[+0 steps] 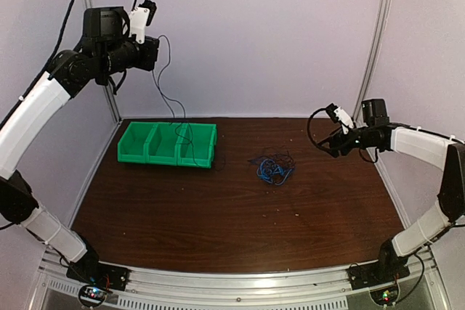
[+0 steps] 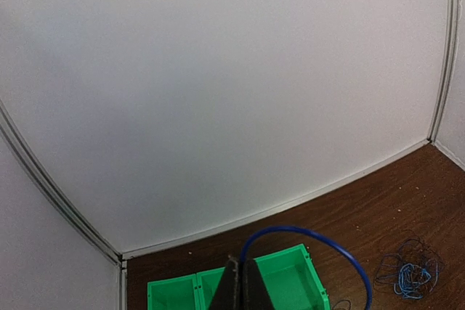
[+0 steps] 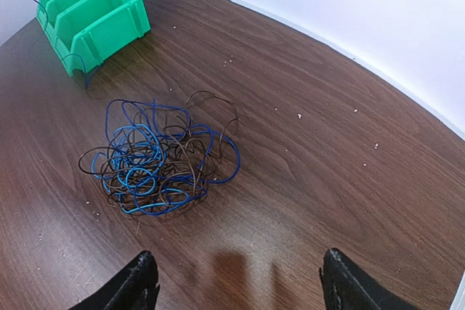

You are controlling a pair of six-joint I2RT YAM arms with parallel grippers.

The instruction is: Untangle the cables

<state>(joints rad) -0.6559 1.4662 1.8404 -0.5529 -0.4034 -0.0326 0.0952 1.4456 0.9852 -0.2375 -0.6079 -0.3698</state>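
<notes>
While the left pincer (image 2: 240, 272) clamps one cable (image 2: 349, 255) aloft, right pincer (image 3: 236, 275) gapes facing the tangle (image 3: 156, 161).

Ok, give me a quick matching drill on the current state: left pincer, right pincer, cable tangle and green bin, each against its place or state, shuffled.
Things:
1. left pincer
2. right pincer
3. cable tangle
4. green bin

Places or states:
A. at the back left of the table
B. open, nothing between its fingers, above the wood near the tangle
C. shut on a blue cable, raised high over the bin
D. heaped mid-table, clear of both pincers

Pairs: 1-C, 2-B, 3-D, 4-A
</notes>
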